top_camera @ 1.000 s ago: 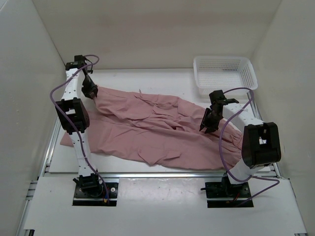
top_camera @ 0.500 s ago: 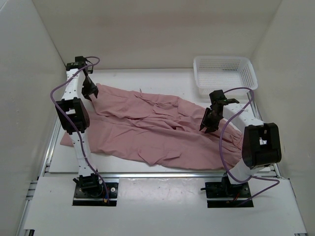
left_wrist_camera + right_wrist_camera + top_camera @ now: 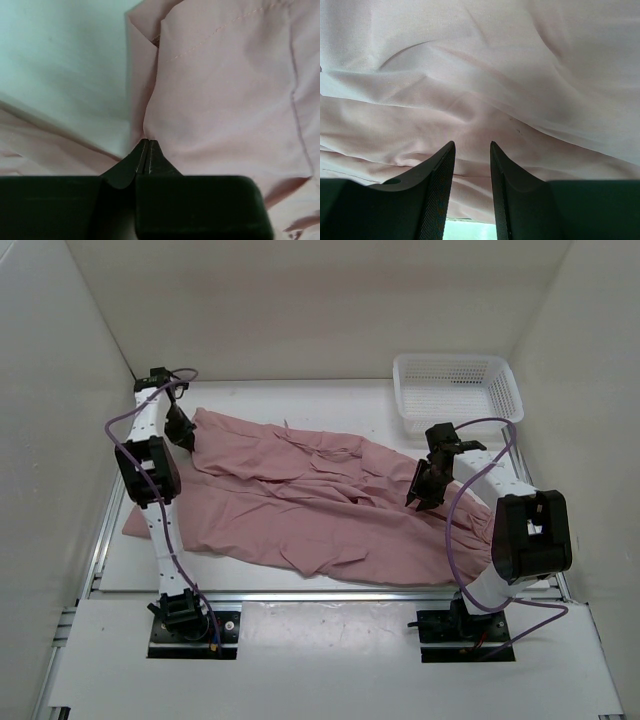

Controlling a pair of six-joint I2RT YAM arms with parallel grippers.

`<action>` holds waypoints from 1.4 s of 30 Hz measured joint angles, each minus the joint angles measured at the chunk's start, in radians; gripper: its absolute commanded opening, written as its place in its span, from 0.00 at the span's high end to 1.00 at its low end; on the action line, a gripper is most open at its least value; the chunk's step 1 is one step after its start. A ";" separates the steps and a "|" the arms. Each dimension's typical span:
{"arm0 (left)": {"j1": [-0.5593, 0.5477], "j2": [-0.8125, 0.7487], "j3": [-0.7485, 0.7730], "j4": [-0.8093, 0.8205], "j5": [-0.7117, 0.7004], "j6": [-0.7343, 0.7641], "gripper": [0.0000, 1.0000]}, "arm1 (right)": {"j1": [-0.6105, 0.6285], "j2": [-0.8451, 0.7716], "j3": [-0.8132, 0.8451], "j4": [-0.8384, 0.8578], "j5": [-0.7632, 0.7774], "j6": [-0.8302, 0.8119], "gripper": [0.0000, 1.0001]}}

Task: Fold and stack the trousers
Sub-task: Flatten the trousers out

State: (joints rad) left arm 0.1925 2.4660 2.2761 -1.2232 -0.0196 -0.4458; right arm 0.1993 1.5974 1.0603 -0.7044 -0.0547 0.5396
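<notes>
The dusty-pink trousers [image 3: 320, 505] lie spread and wrinkled across the white table, from the far left to the near right. My left gripper [image 3: 184, 434] is at their far-left edge. In the left wrist view its jaws [image 3: 148, 143] are pressed together, nipping the edge of a hemmed fold of the trousers [image 3: 225, 90]. My right gripper [image 3: 419, 496] hovers over the right part of the cloth. In the right wrist view the right gripper [image 3: 472, 146] stands open, with the trousers [image 3: 485, 75] filling the frame beyond the tips and nothing held.
A white mesh basket [image 3: 458, 388] stands at the far right corner, holding nothing that shows. White walls enclose the table on three sides. Bare table [image 3: 60, 65] shows left of the cloth's far corner. A metal rail [image 3: 300, 592] runs along the near edge.
My left gripper has moved down and closed on the cloth's edge. The right arm and the rest of the trousers stay as they were.
</notes>
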 measured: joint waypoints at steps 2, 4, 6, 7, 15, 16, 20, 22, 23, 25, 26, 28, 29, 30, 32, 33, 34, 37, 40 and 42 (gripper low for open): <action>0.000 0.018 0.066 -0.015 0.002 0.002 0.90 | 0.000 0.000 0.000 -0.001 0.000 0.000 0.61; -0.002 0.020 0.134 -0.035 -0.001 0.003 0.90 | 0.000 0.000 0.000 -0.002 0.000 0.000 0.61; -0.003 -0.005 0.180 -0.031 -0.007 0.003 0.90 | 0.000 -0.002 0.000 -0.002 0.000 0.000 0.61; -0.003 -0.028 0.182 -0.028 -0.009 0.003 0.90 | 0.000 -0.003 0.000 -0.002 0.000 0.000 0.61; -0.032 -0.148 0.182 -0.026 -0.017 0.026 0.35 | 0.000 -0.006 0.000 -0.002 0.000 0.000 0.61; -0.039 -0.142 0.182 -0.026 -0.016 0.035 0.28 | 0.000 -0.006 0.000 -0.002 0.000 0.000 0.61; -0.068 -0.080 0.187 -0.037 -0.006 0.043 0.23 | 0.000 -0.018 0.000 -0.002 0.000 0.000 0.61; -0.079 -0.053 0.179 -0.042 -0.010 0.040 0.67 | 0.000 -0.031 -0.003 -0.001 0.000 0.000 0.61; -0.082 -0.051 0.159 -0.040 -0.019 0.031 0.81 | 0.000 -0.038 -0.006 -0.002 0.000 0.000 0.61; -0.082 -0.065 0.105 -0.039 -0.049 0.027 0.90 | 0.000 -0.047 -0.012 -0.004 0.000 0.002 0.61; -0.077 -0.082 0.062 -0.029 -0.063 0.021 0.90 | 0.000 -0.047 -0.012 -0.004 0.000 0.002 0.61; -0.057 -0.129 -0.042 -0.018 -0.084 0.003 0.90 | 0.000 -0.047 -0.012 -0.003 0.000 0.002 0.61; -0.039 -0.165 -0.114 -0.002 -0.094 -0.009 0.90 | 0.000 -0.047 -0.012 -0.003 0.000 0.002 0.61; -0.017 -0.201 -0.179 0.011 -0.100 -0.018 0.87 | 0.000 -0.047 -0.012 -0.003 0.000 0.002 0.61; 0.028 -0.249 -0.261 0.027 -0.098 -0.030 0.81 | 0.000 -0.047 -0.012 -0.003 -0.001 0.002 0.61; 0.053 -0.262 -0.284 0.037 -0.090 -0.037 0.71 | 0.000 -0.047 -0.012 -0.003 -0.001 0.002 0.61; 0.076 -0.265 -0.291 0.047 -0.084 -0.040 0.67 | 0.000 -0.047 -0.012 -0.003 0.000 0.002 0.61; 0.114 -0.254 -0.292 0.080 -0.065 -0.052 0.63 | 0.000 -0.047 -0.012 -0.003 0.000 0.002 0.61; 0.108 -0.211 -0.259 0.096 -0.024 -0.052 0.63 | 0.000 -0.047 -0.012 -0.004 0.000 0.002 0.61; 0.090 -0.161 -0.208 0.102 -0.001 -0.048 0.62 | 0.000 -0.047 -0.012 -0.005 0.000 0.002 0.61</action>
State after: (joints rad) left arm 0.2829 2.3054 2.0686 -1.1213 -0.0208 -0.4934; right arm 0.1993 1.5505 1.0481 -0.7090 -0.0547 0.5415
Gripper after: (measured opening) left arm 0.370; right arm 0.394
